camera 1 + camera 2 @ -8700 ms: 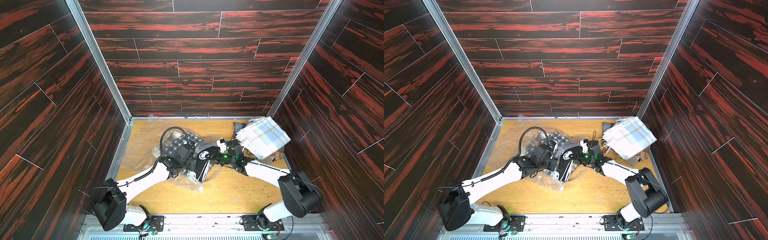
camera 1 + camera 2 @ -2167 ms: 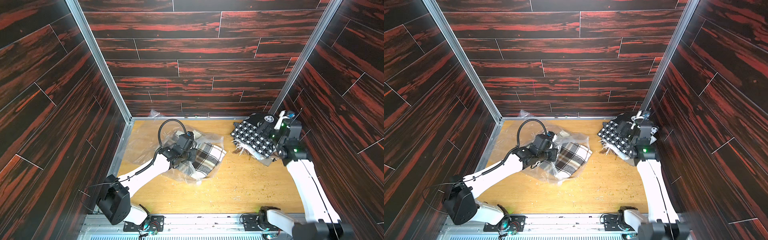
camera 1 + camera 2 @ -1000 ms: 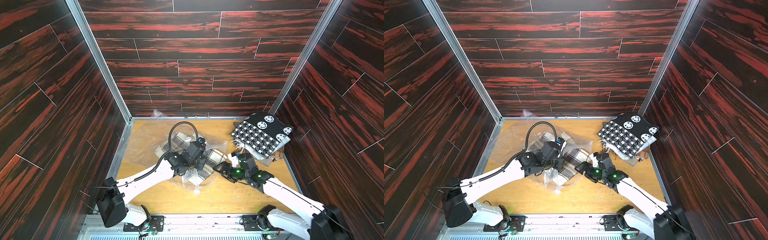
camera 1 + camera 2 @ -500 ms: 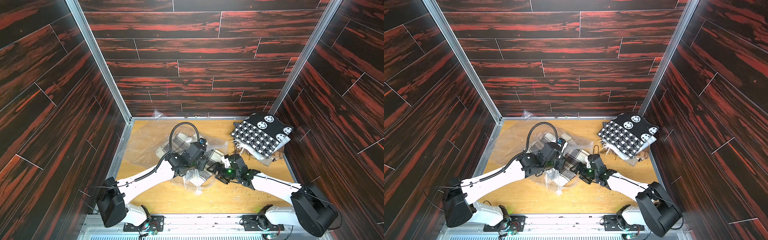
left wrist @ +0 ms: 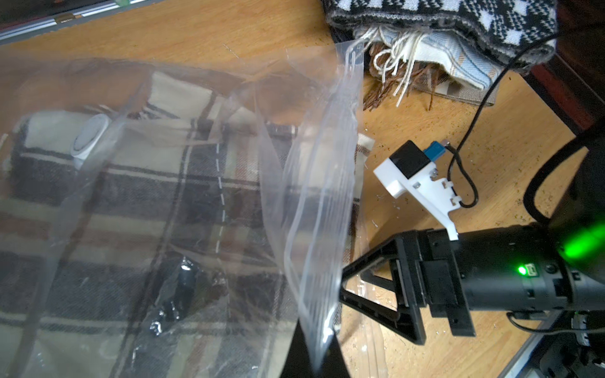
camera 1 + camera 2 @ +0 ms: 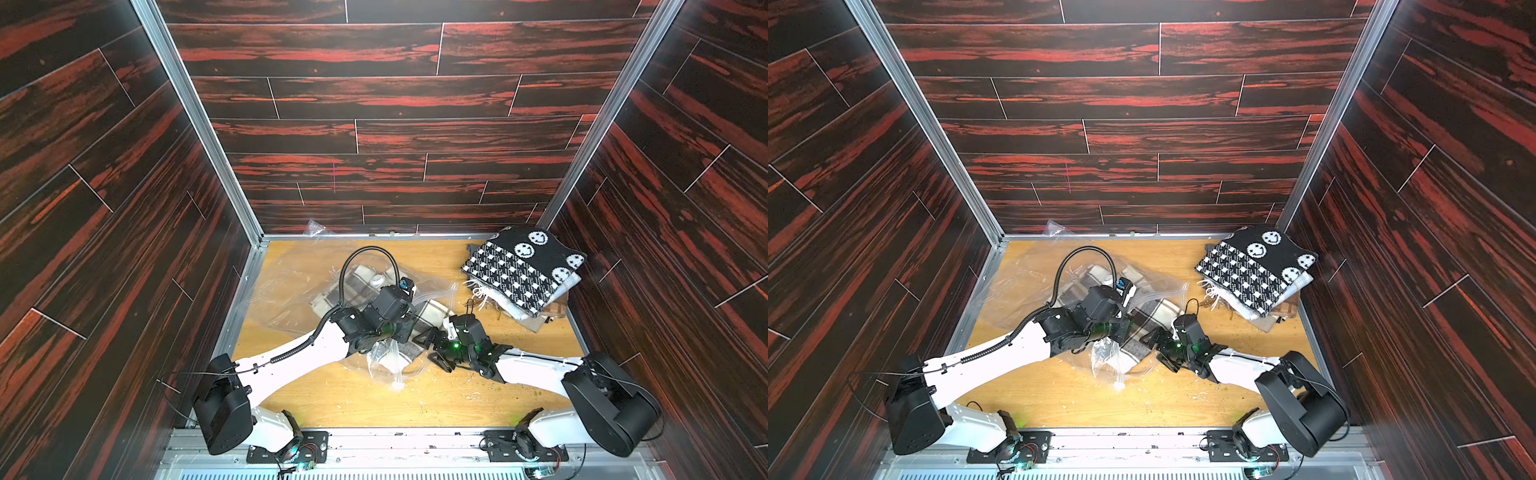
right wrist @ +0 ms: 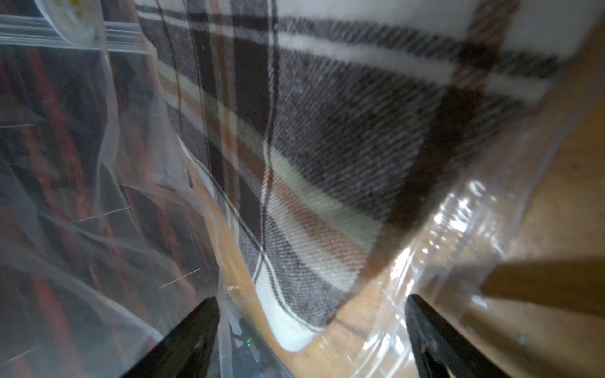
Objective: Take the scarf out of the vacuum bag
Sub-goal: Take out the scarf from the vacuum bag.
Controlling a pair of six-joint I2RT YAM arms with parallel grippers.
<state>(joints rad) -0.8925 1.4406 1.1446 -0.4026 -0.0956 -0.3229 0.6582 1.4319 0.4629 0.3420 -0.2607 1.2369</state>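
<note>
Clear, crinkled vacuum bag [image 6: 286, 286] across the table's [image 6: 332, 399] middle, reaching toward the far left corner; inside, plaid scarf [image 5: 147, 196] in cream, grey and brown. Left gripper [image 6: 401, 332] pinched shut on the bag's upper sheet. Right gripper [image 7: 311, 297] spread wide at the bag's mouth, empty. Clearest in the left wrist view: zip-seal edge [image 5: 327, 196] and white valve disc [image 5: 90, 134]. Right wrist view alone: scarf's twill weave, close up.

The fingers [image 5: 291, 363] of the left gripper [image 5: 314, 366] are cut off at the left wrist picture's edge and veiled by vacuum bag [image 5: 311, 196] plastic, which they are probably pinching.
</note>
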